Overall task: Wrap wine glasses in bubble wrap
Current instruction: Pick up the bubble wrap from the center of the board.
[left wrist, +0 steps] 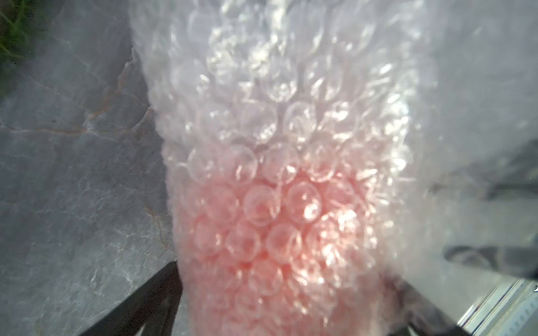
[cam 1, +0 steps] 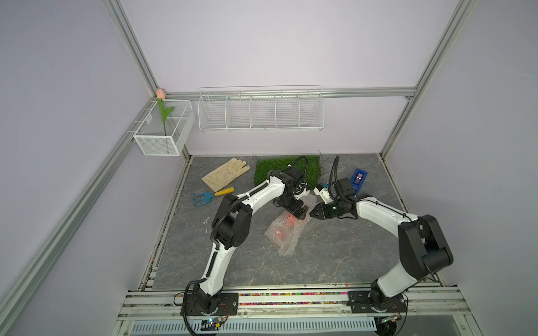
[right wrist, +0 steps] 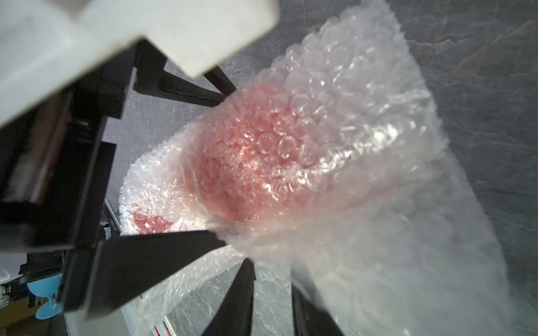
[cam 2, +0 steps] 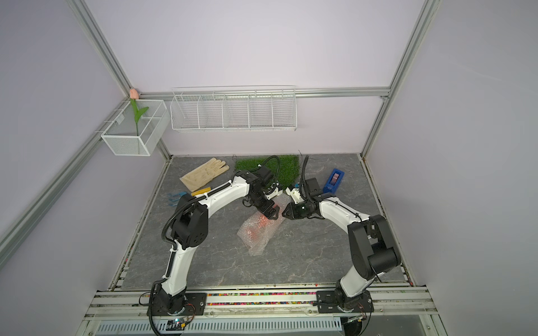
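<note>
The orange-red goblet lies on its side near the middle of the grey slate tabletop. It is rolled inside the bubble wrap and shows only as a red blur through the film. In both top views the bundle runs from far right to near left, with the larger red patch at its far end. A flattened tail of film trails toward the near edge. The left gripper hangs over that far end with its fingers spread wide on either side of the wrapped cup, not squeezing it. The right gripper reaches in from the right, just beside the left one. In the right wrist view its fingers stand close together with a fold of film between them, apparently pinching the sheet's edge. At the far side of the table a green artificial-grass mat lies partly behind the left arm. A cream glove lies to the left of the mat, and a blue hand rake with a yellow handle lies just nearer than the glove. A blue tape dispenser stands to the right of the mat. On the back wall hangs an empty-looking wire rack, and on the left wall a mesh basket holding an artificial tulip.
</note>
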